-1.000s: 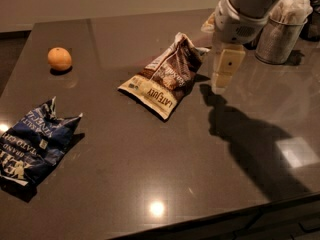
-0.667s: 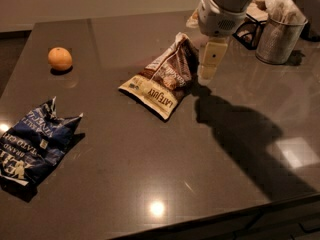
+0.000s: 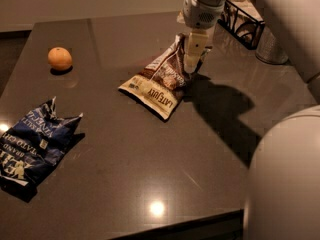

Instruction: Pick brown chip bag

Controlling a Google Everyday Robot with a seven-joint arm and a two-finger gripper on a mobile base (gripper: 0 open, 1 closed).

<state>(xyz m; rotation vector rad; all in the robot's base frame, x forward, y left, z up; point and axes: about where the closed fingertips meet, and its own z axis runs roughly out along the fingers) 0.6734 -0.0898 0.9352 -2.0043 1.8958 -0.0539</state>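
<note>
The brown chip bag (image 3: 159, 84) lies crumpled on the dark table (image 3: 150, 174) near its middle, with its cream "LATE JULY" band toward the front. My gripper (image 3: 192, 59) hangs down from the white arm at the top and sits right over the bag's far right end, still above it and not touching it. The gripper hides part of that end of the bag.
A dark blue chip bag (image 3: 32, 145) lies at the front left. An orange (image 3: 60, 59) sits at the back left. A wire basket (image 3: 246, 18) and a metal container (image 3: 272, 46) stand at the back right. My white body (image 3: 285, 179) fills the lower right.
My gripper has moved left and down from beside the bag to over its far right end. The bag, the orange and the blue bag have not shifted on the table.
</note>
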